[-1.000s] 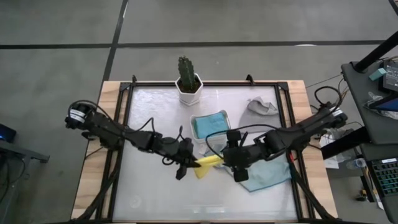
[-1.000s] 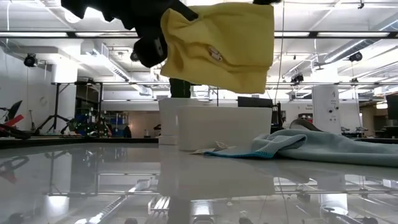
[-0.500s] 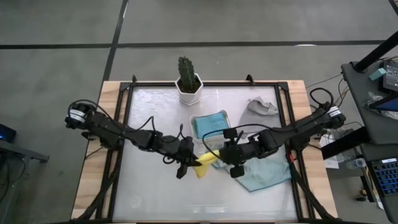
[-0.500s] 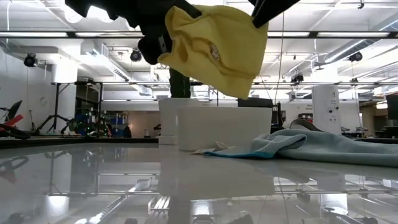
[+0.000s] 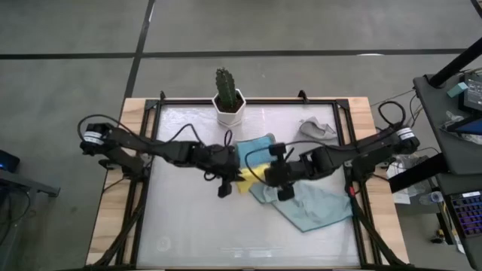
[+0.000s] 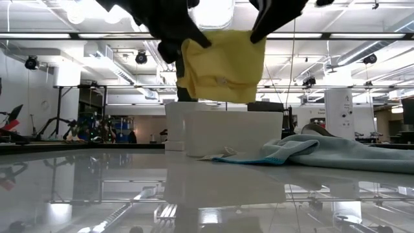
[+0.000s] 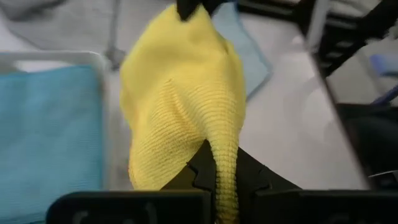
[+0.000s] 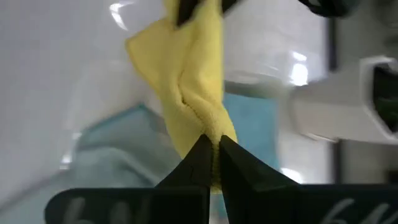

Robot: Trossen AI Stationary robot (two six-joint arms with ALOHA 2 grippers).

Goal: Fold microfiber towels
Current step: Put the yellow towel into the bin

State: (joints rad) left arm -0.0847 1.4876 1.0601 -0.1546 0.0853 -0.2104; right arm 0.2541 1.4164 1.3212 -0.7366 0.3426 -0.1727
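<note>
The left gripper [image 5: 231,167] and right gripper [image 5: 265,173] are each clamped tight on opposite edges of the yellow towel [image 6: 220,66]. The towel hangs between them, clear above the table [image 6: 84,188], just in front of the white tray [image 6: 233,133].

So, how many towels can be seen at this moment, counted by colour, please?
yellow towel: 1
bright blue towel: 1
pale teal towel: 1
grey towel: 1
Total: 4
</note>
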